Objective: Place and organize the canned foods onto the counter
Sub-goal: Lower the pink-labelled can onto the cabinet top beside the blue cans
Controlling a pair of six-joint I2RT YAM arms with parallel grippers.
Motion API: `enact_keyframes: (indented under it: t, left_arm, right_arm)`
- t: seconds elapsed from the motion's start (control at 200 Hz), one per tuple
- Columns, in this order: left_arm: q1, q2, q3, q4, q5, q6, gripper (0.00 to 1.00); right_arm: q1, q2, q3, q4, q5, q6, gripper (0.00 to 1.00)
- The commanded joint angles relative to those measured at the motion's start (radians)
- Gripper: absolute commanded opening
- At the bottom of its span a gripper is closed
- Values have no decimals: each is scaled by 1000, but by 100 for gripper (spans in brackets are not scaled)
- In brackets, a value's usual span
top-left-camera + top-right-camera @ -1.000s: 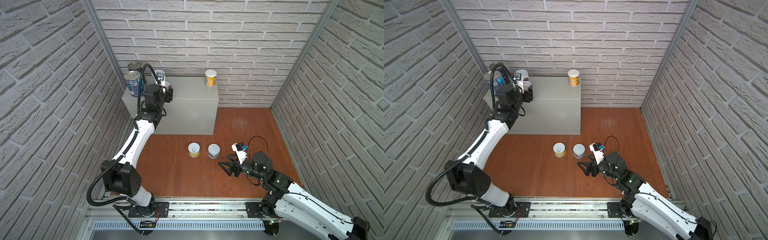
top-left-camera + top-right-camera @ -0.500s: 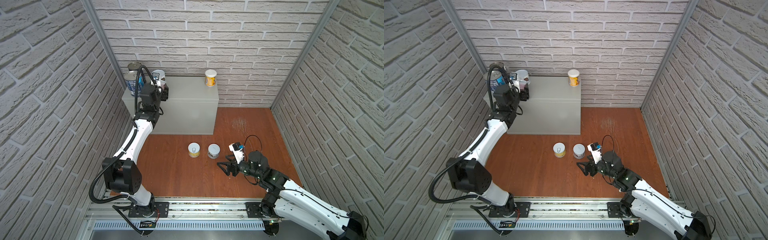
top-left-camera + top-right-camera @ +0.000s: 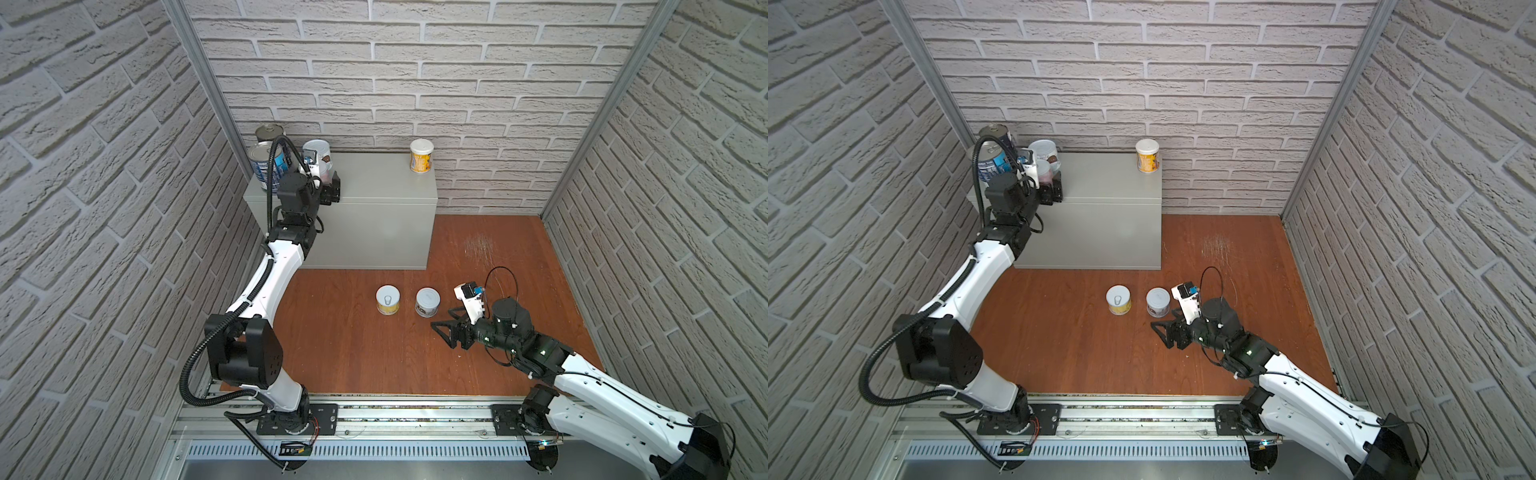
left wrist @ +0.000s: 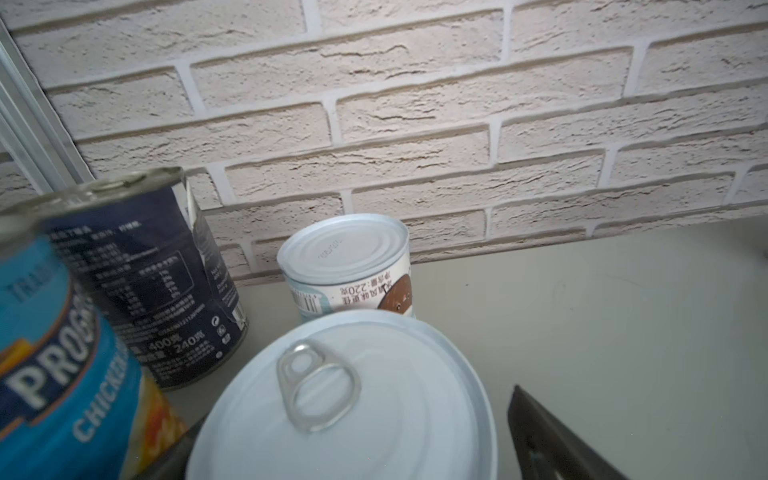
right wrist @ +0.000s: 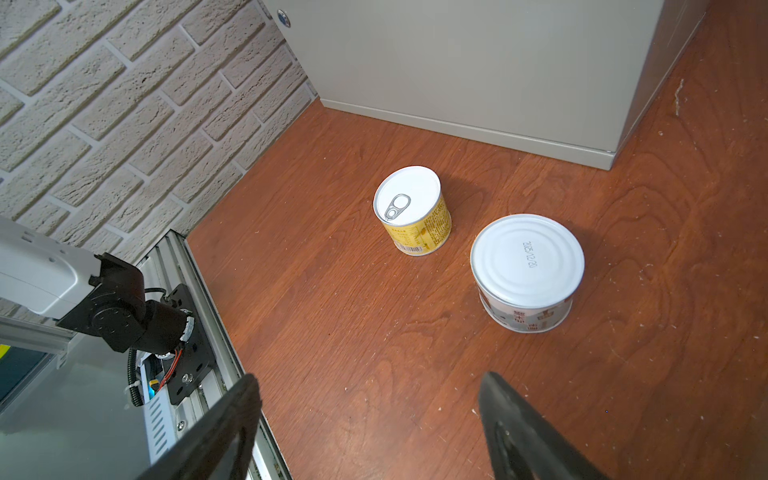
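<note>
Left gripper (image 4: 355, 409): jaws spread, straddling a pull-tab can (image 4: 399, 365) that stands on the counter (image 4: 582, 316). You have two blue cans (image 4: 137, 270) crowding one side and a white-lidded can (image 4: 345, 253) just behind it. A yellow can (image 3: 421, 156) stands well apart, at the counter's far corner. Right gripper (image 5: 370, 380): spread, empty, low near a yellow floor can (image 5: 411, 212) and a white floor can (image 5: 525, 270).

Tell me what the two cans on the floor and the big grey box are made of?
Yellow can: likely metal, white-coated lid with shiny pull tab, paper-looking label. Wider can: same, with a ringed, date-stamped lid. Grey box: probably painted sheet metal, with smooth matt faces and a folded edge.
</note>
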Motion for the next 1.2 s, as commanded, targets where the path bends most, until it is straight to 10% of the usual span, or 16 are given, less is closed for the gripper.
enact_keyframes:
  t: [0.0,1.195]
  left_arm:
    - [-2,-38,-36,75,39,1,98]
    - [-103,-95,-13,-22,-238,4,98]
  right_arm:
    - [6,4,27,51,-7,8,83]
    - [6,142,100,76,-44,-5,83]
